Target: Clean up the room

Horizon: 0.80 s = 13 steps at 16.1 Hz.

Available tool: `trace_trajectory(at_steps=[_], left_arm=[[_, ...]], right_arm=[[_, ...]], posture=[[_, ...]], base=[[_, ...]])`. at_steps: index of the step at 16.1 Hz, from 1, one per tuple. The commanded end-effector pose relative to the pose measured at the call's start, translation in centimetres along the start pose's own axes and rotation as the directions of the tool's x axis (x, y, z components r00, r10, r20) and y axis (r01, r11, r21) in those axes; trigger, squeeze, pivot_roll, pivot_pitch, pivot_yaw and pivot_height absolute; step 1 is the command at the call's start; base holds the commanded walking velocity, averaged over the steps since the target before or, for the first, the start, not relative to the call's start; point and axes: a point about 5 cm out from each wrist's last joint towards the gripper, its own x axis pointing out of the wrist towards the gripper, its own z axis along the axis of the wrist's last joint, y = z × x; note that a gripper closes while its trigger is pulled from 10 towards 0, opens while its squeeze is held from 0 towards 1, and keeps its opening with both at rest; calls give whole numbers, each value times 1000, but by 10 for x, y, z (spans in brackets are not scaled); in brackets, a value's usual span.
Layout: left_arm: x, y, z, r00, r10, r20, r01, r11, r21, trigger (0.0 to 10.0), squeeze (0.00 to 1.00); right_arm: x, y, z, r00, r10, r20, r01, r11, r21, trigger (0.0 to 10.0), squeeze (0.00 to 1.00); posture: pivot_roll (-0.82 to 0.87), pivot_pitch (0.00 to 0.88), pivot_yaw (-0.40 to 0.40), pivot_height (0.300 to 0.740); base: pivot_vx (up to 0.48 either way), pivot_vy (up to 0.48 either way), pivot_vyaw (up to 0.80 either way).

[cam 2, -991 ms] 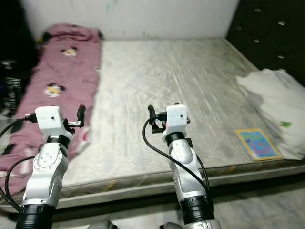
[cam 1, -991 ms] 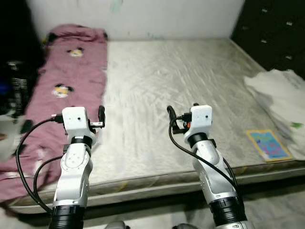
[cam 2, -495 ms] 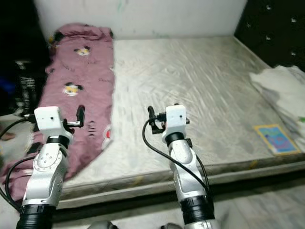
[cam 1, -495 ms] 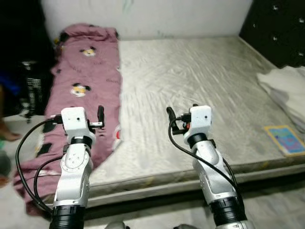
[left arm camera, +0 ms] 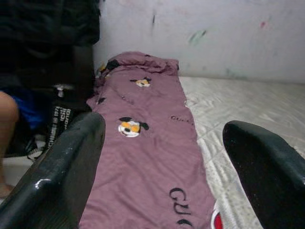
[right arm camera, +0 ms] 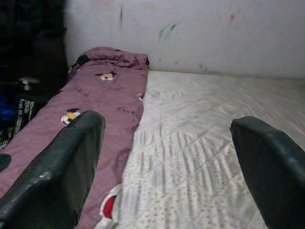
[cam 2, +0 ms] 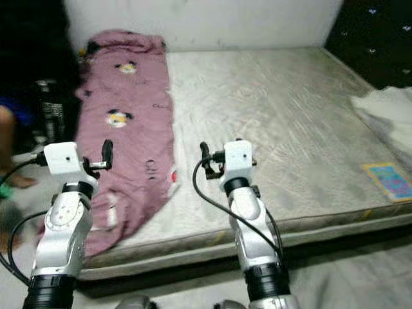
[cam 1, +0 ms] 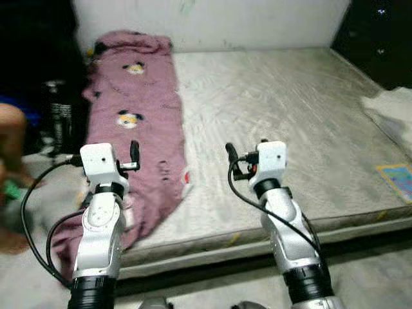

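Item: mauve cartoon-print blanket [cam 1: 138, 122], lying lengthwise along the left edge of the bare mattress [cam 1: 277, 116], near end spilling over the side toward the floor.
Handling: judged soft, limp, light; will sag and trail, not fragile. Best taken at the hanging near corner or a bunched fold.
Left hand [cam 1: 134, 154]: raised above the blanket's lower part, fingers spread, empty.
Right hand [cam 1: 230, 156]: raised over the mattress, fingers spread, empty.
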Motion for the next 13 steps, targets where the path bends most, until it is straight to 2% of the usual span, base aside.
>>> trace_trajectory(at_steps=[1,9,12,13], left_arm=[[1,-9,0,1000,-26,-3,26,999,-20,10000,0],[2,-6,1,1000,-13,7,13,1000,-28,10000,0],[3,-7,7,998,-33,61,31,999,27,10000,0],[2,-5,10,997,-1,76,-5,997,78,10000,0]], right_arm=[[-2,-10,-2,1000,-29,-9,28,1000,-14,10000,0],[-1,-10,0,1000,-29,2,29,999,-21,10000,0],[0,-10,0,1000,-24,2,24,1000,-20,10000,0],[0,-9,0,1000,-22,1,22,1000,-20,10000,0]], posture=[[47,0,-9,740],[47,0,-8,740],[50,0,-10,740],[50,0,-10,740]], base=[[0,480,0],[0,480,0],[0,0,0],[0,0,0]])
